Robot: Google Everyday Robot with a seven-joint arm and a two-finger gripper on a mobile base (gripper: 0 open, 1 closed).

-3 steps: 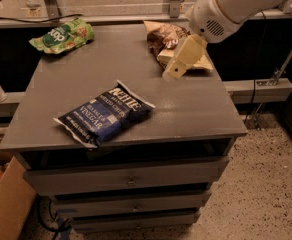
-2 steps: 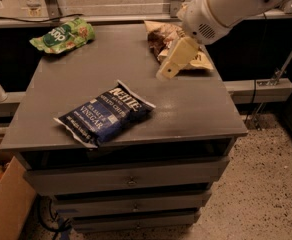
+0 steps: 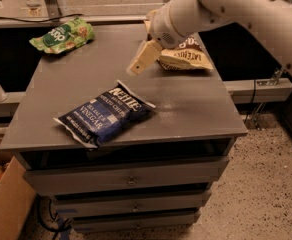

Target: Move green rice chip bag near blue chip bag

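Note:
The green rice chip bag [image 3: 63, 35] lies at the far left corner of the grey cabinet top [image 3: 186, 104]. The blue chip bag [image 3: 105, 115], with white Kettle lettering, lies near the front left of the top. My gripper [image 3: 141, 61] hangs over the middle of the top, well right of the green bag and above and behind the blue bag. It holds nothing that I can see.
A brown-and-cream chip bag [image 3: 186, 56] lies at the far right, partly behind my white arm [image 3: 226, 9]. The cabinet has drawers [image 3: 131, 179] below. A cardboard box [image 3: 6, 204] stands on the floor at the left. A counter edge [image 3: 258, 86] runs behind.
My arm and gripper have moved left, away from the brown-and-cream bag and toward the middle of the top. The bags have not moved.

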